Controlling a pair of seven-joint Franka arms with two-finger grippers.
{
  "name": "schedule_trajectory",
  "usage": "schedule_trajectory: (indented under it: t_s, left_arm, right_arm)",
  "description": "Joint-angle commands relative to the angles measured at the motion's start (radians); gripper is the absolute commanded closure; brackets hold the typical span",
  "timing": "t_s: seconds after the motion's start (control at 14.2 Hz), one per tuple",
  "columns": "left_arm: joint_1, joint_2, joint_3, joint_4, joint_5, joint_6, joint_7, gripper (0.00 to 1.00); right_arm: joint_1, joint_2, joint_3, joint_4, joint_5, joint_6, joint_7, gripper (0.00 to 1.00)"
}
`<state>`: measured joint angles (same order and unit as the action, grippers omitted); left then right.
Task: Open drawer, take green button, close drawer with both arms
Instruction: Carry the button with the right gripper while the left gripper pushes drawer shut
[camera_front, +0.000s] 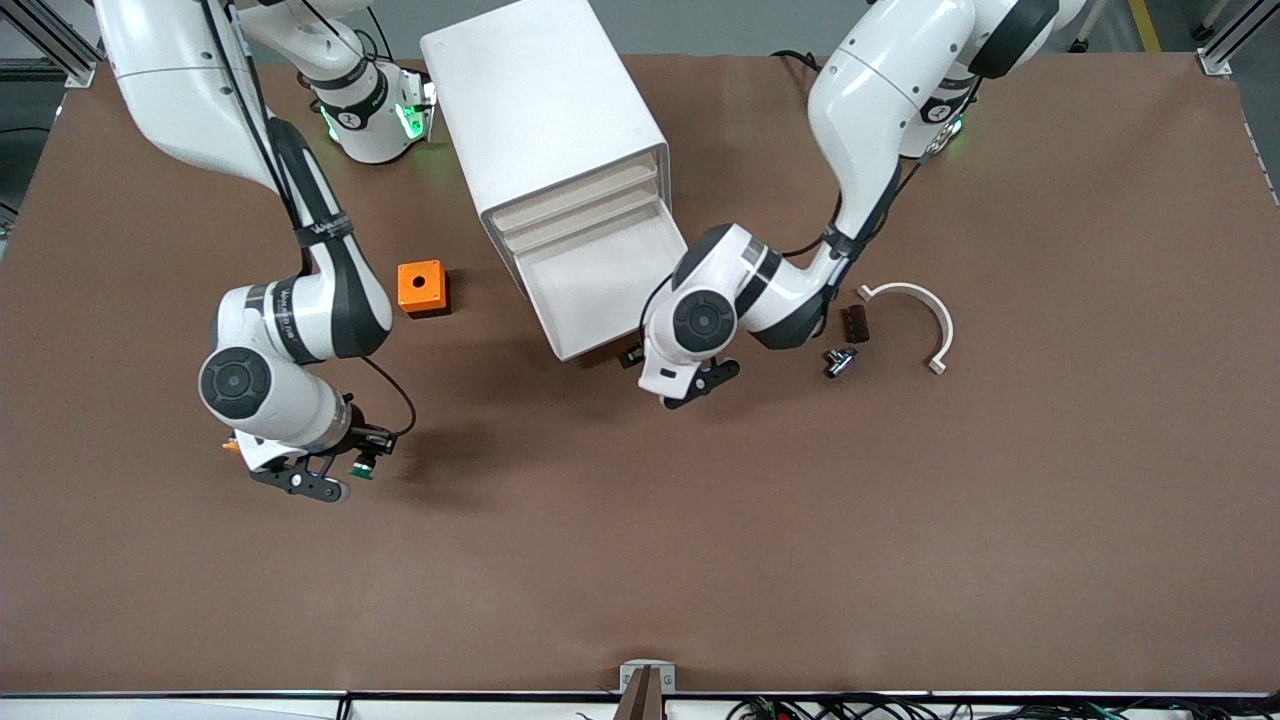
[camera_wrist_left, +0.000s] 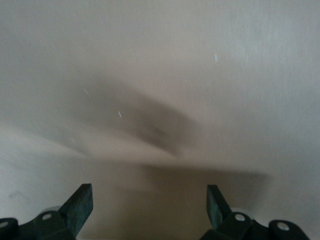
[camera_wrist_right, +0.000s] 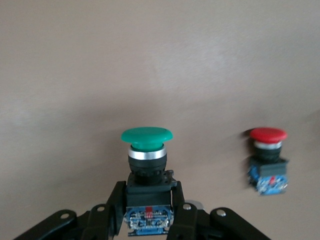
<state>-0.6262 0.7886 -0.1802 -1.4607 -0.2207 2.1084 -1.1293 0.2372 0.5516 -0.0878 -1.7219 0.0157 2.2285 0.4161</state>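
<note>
The white cabinet (camera_front: 545, 110) stands on the table with its lowest drawer (camera_front: 600, 285) pulled out; what shows of the tray is bare. My right gripper (camera_front: 345, 472) is over the brown table toward the right arm's end, shut on the green-capped button (camera_front: 362, 467). The right wrist view shows that gripper (camera_wrist_right: 146, 192) clamping the button (camera_wrist_right: 146, 136) by its black-blue body, cap pointing away. My left gripper (camera_front: 692, 386) is beside the open drawer's front corner, low over the table. In the left wrist view the left gripper (camera_wrist_left: 149, 205) is open and empty.
An orange box (camera_front: 423, 287) with a round hole sits beside the cabinet toward the right arm's end. A red-capped button (camera_wrist_right: 268, 155) stands on the table close to the right gripper. A white curved piece (camera_front: 945, 318), a dark block (camera_front: 855, 322) and a small metal part (camera_front: 840, 360) lie beside the left arm.
</note>
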Motion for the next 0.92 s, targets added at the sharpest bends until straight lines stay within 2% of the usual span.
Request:
schedule_trajectory:
  t_s: [0.0, 0.28, 0.56, 0.85]
  left_arm:
    - [-0.039, -0.031, -0.011, -0.043, 0.001, 0.038, -0.047, 0.0]
    - [-0.041, -0.048, -0.084, -0.079, 0.001, 0.041, -0.093, 0.0]
    - [-0.041, -0.063, -0.157, -0.121, 0.003, 0.042, -0.141, 0.0]
    - [-0.046, -0.06, -0.194, -0.132, 0.003, 0.045, -0.182, 0.0]
  right_arm:
    - [-0.035, -0.022, 0.02, -0.042, -0.013, 0.031, -0.034, 1.0]
    - [-0.036, -0.022, 0.023, -0.148, -0.011, 0.158, -0.048, 1.0]
    - [-0.027, -0.022, 0.028, -0.177, -0.003, 0.161, -0.05, 1.0]
    - [-0.022, -0.024, 0.031, -0.199, -0.003, 0.165, -0.05, 1.0]
